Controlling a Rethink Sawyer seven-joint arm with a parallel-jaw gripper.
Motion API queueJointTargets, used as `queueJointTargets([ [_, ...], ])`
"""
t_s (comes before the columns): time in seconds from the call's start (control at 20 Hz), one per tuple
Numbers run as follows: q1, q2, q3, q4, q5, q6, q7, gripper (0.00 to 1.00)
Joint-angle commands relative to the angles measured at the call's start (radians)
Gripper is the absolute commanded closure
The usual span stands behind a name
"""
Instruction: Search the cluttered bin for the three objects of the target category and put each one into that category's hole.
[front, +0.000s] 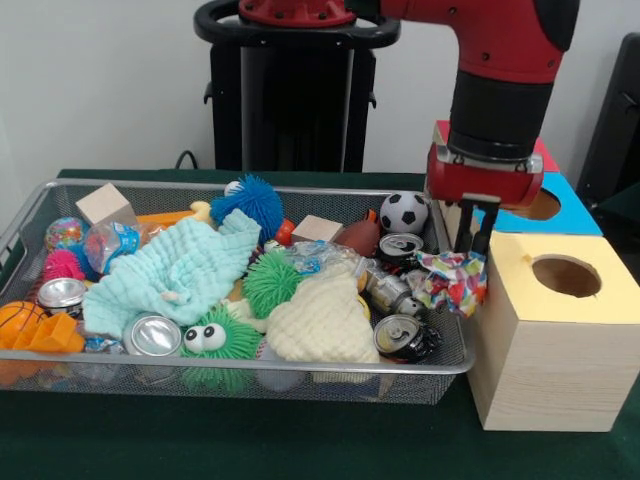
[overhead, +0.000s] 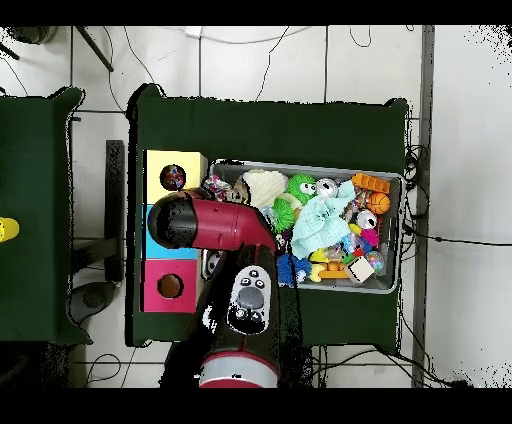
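The gripper (front: 476, 243) is clenching a colourful crumpled cloth (front: 450, 280) at the right end of the bin (front: 30, 215), beside the yellow-topped box (front: 560, 330). It likely needs lifting clear of the rim before centring over the hole (front: 566, 275).

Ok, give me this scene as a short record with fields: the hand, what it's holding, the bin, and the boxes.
hand: at the bin's right end, beside the yellow-topped box
held item: crumpled multicoloured wrapper hanging under the hand, at the bin's rim
bin: silver wire mesh tray, full of clutter
bin contents: mint cloth, green googly-eyed fuzzy ball, soccer ball, crushed can
boxes: yellow-topped box, blue-topped box, each with a round hole
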Motion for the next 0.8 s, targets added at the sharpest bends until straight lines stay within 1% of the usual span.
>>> queueJointTargets([
  [0.05,0.032,-0.063,-0.032,-0.03,0.042,0.166,0.241,1.0],
  [0.5,0.035,-0.07,-0.044,-0.033,0.047,0.176,0.228,1.0],
  [0.8,-0.003,-0.078,-0.028,-0.05,0.041,0.203,0.179,1.0],
])
